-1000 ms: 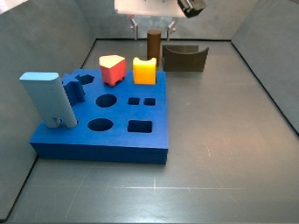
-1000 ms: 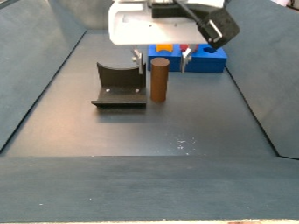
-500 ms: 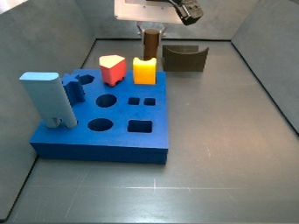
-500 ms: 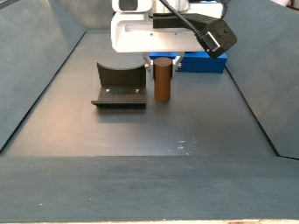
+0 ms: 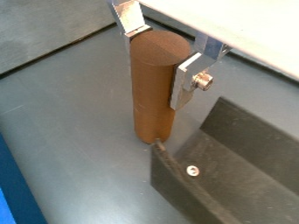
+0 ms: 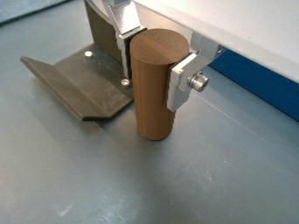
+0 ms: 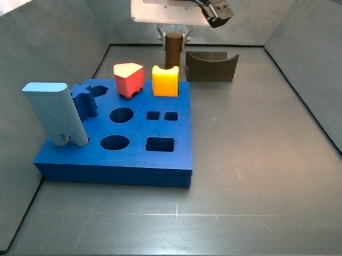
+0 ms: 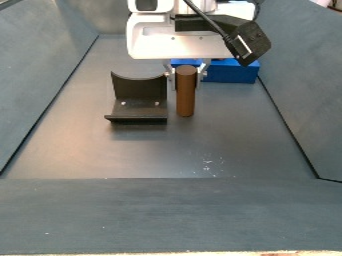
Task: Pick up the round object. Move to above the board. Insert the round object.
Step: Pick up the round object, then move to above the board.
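The round object, a tall brown cylinder peg (image 5: 156,92), stands upright on the grey floor beside the dark arch-shaped block (image 5: 239,171). My gripper (image 5: 162,48) is down over its top, one silver finger on each side, shut on it; both wrist views show the pads against the peg (image 6: 155,87). In a side view the gripper (image 7: 174,32) holds the peg (image 7: 174,50) behind the blue board (image 7: 120,145). In a side view the gripper (image 8: 187,64) and peg (image 8: 186,92) are in front of the board (image 8: 238,70).
A pale blue upright block (image 7: 54,112), a red-and-cream block (image 7: 128,78) and an orange-yellow block (image 7: 164,80) stand in the board. The arch block (image 7: 211,66) lies next to the peg, also seen in a side view (image 8: 138,98). Grey walls enclose the floor.
The gripper closed on the peg's top a moment ago. Since then nothing has visibly moved; the peg stands in the same place.
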